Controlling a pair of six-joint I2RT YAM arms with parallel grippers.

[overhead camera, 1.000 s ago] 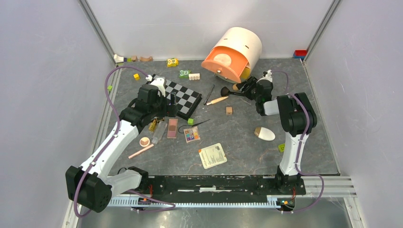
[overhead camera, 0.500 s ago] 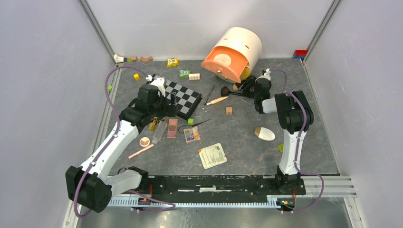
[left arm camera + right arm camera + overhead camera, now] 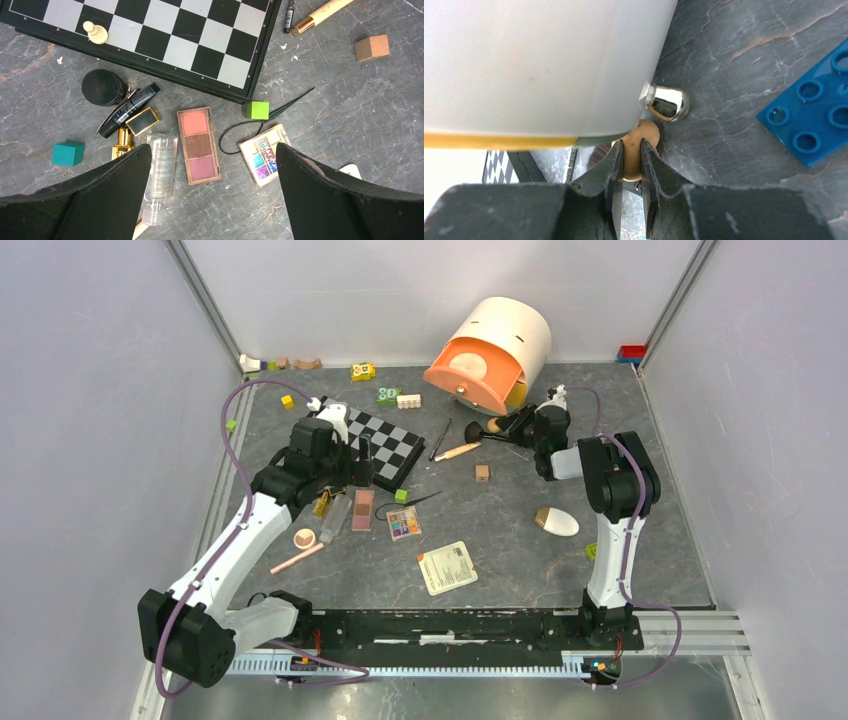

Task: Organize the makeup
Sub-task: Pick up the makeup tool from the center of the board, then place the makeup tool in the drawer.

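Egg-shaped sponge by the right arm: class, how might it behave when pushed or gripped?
The sponge lies on its side, rounded all over, so a push would probably roll it. As a sponge, it likely squashes and weighs little.

The dark fingers [image 3: 610, 170] of the right claw [image 3: 631, 147] and the big pale drum [image 3: 539, 60] are hiding most of the tan rounded piece [image 3: 648, 132] pinched between those fingers; I'm not making out what it is. The blue studded brick [image 3: 811, 115] is running off the right edge. Behind one finger [image 3: 340, 200] of the left claw [image 3: 212, 146], only a pale card corner [image 3: 351, 171] is peeking out.
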